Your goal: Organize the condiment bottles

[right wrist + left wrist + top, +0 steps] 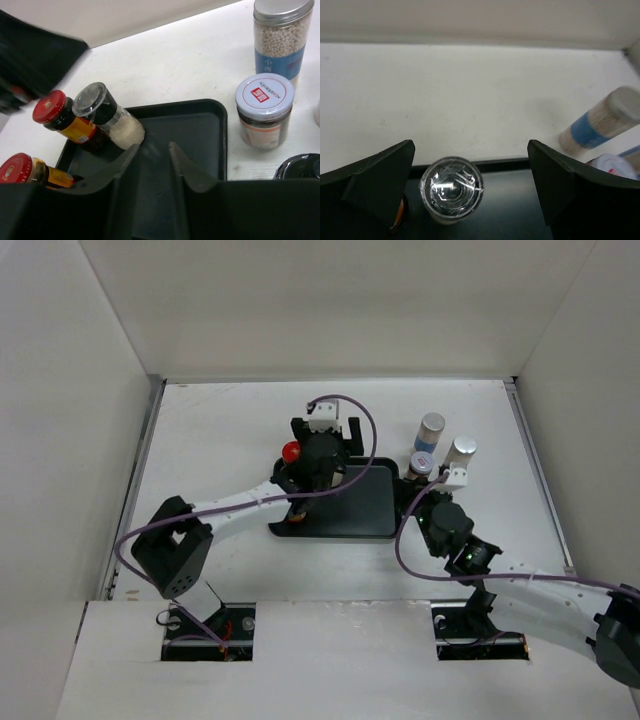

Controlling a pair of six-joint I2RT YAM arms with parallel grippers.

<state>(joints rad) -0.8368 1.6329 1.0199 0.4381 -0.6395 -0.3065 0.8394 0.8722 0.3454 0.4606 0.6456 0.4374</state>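
White table (220, 430), black tray (372, 502): clear-lid jar (451, 192) btw released left gripper (471, 150) jaws; right gripper (153, 147) closing.

Three bottles (107, 117) stand in the tray's (200, 135) left end; other bottles (264, 107) stand right of it.

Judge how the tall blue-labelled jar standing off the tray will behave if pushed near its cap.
The tall jar stands narrow for its height, so a high push would probably tip it. It looks full of pale beads, so likely heavy for its size. Being round, it might roll if toppled.
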